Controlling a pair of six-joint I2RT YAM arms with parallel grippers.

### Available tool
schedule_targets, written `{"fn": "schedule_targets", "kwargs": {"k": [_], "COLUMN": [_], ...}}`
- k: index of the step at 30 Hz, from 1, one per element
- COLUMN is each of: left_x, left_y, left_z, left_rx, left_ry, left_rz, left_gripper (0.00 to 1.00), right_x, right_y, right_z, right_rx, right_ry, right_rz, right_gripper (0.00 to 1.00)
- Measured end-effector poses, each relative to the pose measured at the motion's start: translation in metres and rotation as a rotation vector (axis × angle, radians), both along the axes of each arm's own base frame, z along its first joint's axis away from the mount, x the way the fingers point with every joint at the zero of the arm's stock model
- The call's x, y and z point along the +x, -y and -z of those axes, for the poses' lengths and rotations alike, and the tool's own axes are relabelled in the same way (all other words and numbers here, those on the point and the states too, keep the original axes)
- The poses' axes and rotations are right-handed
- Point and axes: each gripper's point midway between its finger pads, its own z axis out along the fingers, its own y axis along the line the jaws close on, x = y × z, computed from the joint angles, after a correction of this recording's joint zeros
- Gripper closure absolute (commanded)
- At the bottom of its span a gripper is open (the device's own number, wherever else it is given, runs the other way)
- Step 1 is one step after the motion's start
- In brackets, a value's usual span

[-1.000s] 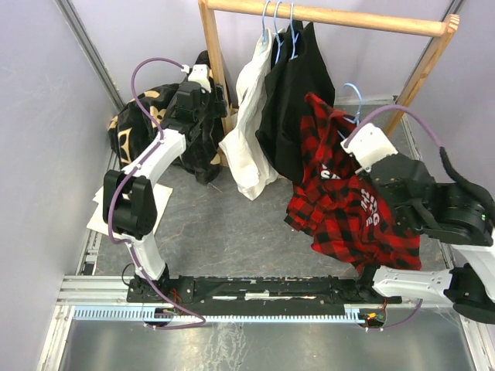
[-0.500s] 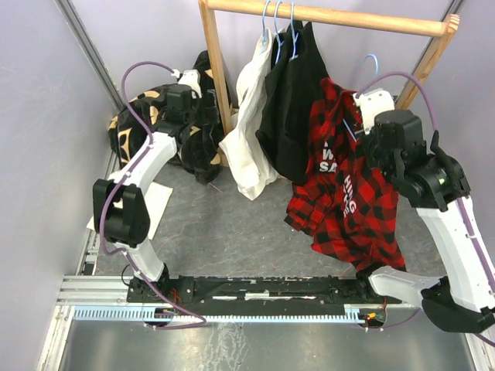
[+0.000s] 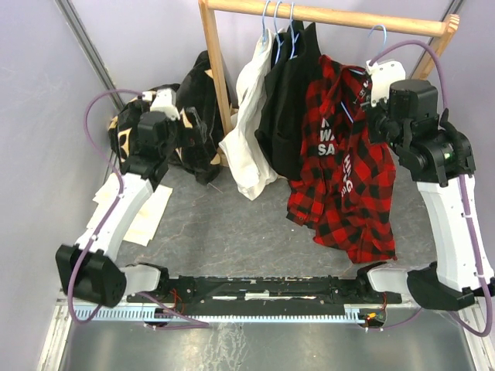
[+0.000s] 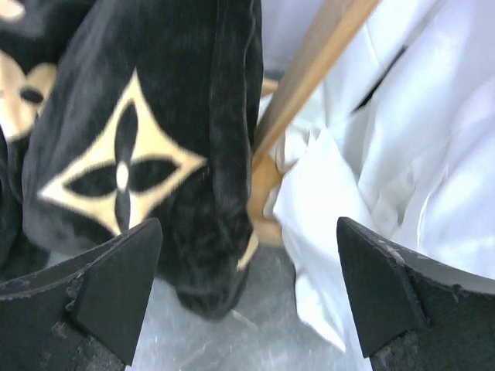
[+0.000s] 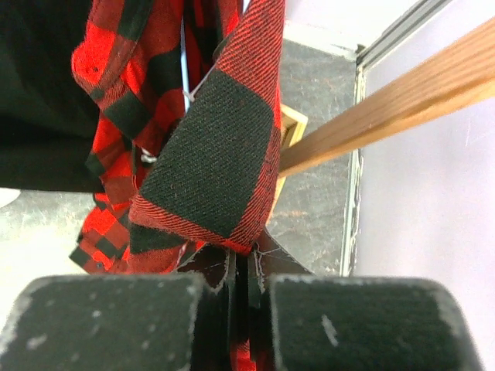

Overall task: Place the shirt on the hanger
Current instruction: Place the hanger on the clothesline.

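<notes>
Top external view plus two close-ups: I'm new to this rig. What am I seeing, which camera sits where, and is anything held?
Two white robot arms stand at the near edge of a grey table. The top view looks down from behind them; each close-up comes from a camera on one wrist. The left gripper is open and empty, facing black flowered fabric and a white shirt. The right gripper is shut on the red plaid shirt, held up with the blue hanger near the wooden rail.
</notes>
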Motion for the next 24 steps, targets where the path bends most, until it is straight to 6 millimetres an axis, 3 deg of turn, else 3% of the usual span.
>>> {"fn": "schedule_targets", "kwargs": {"k": [4, 10, 19, 24], "left_x": [-0.037, -0.058, -0.080, -0.084], "left_y": [-0.004, -0.006, -0.007, -0.007], "left_z": [0.026, 0.038, 0.028, 0.031], "left_rx": [-0.009, -0.009, -0.019, -0.018], "left_ry": [-0.051, -0.087, -0.068, -0.080], "left_rz": [0.017, 0.036, 0.054, 0.059], "left_gripper": [0.01, 0.01, 0.01, 0.01], "right_x": [0.017, 0.043, 0.075, 0.084], "right_y": [0.000, 0.001, 0.004, 0.013], "right_z": [-0.015, -0.031, -0.035, -0.024], "right_rx": [0.024, 0.062, 0.112, 0.140], "right_ry": [0.022, 0.045, 0.020, -0.013], "right_rz": [0.010, 0.037, 0.062, 0.087], "right_gripper": [1.00, 1.00, 1.00, 0.98]}}
